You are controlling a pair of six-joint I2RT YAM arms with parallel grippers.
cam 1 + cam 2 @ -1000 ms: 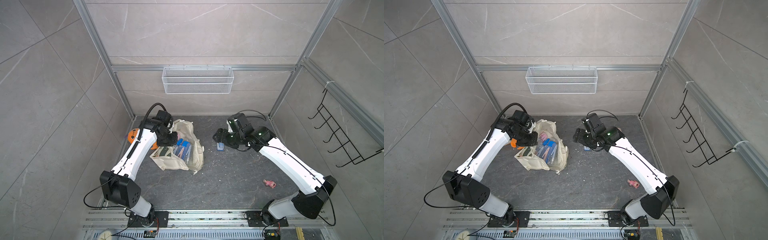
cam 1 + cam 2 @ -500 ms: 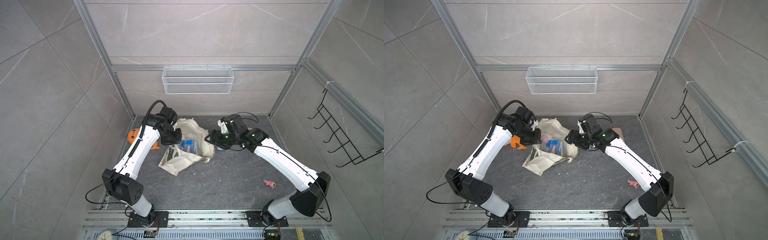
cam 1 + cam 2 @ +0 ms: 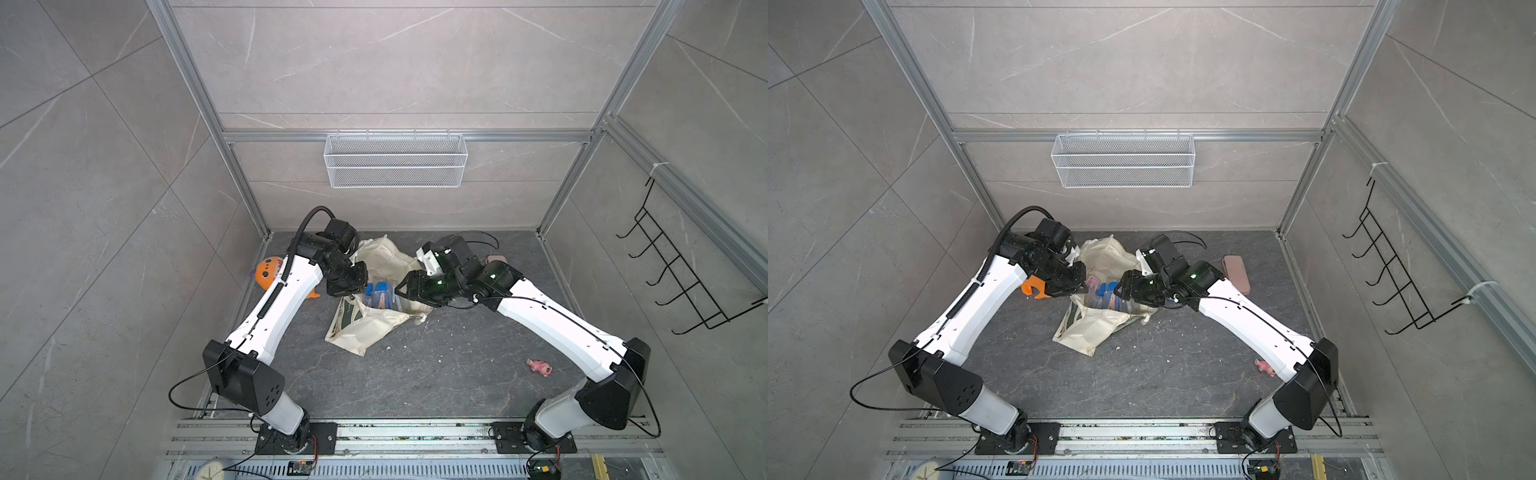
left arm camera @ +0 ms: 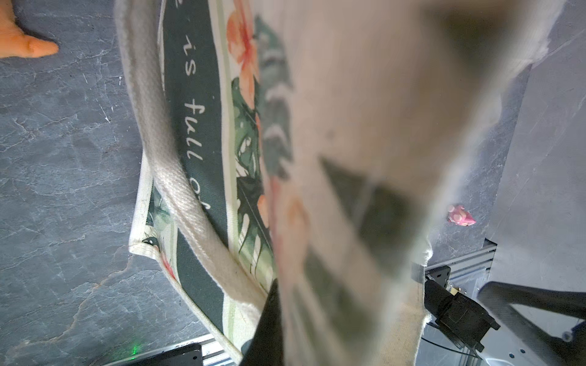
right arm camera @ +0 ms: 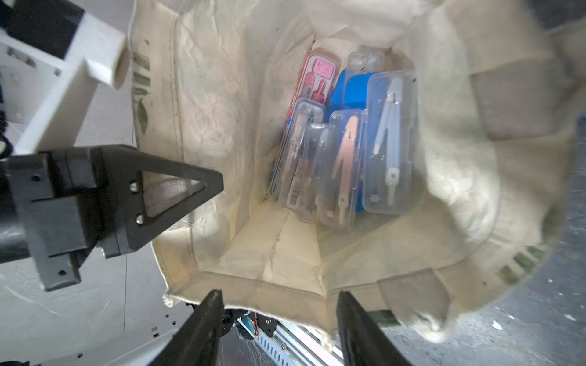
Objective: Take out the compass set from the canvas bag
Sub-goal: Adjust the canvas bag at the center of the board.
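The cream canvas bag [image 3: 365,328] [image 3: 1088,332] lies on the dark floor with its mouth pulled open. My left gripper [image 3: 348,291] [image 3: 1079,287] is shut on the bag's rim and holds it up. Cloth [image 4: 364,158] fills the left wrist view and covers all but one dark finger [image 4: 269,317]. Several clear compass set cases lie inside, among them a blue one [image 5: 390,142] and a pink one [image 5: 345,164]. In both top views they show as blue shapes [image 3: 379,293]. My right gripper [image 5: 279,294] [image 3: 405,287] hangs open just above the near rim of the mouth, holding nothing.
An orange plush toy [image 3: 268,272] sits by the left wall behind the left arm. A pink case [image 3: 1236,272] lies at the back right and a small pink thing [image 3: 539,367] at front right. A wire basket [image 3: 395,160] hangs on the back wall, a hook rack [image 3: 681,282] on the right.
The left gripper has lifted the bag's rim and the mouth has stayed open. The right arm has swung left to above the bag's mouth, its jaws narrower than before.
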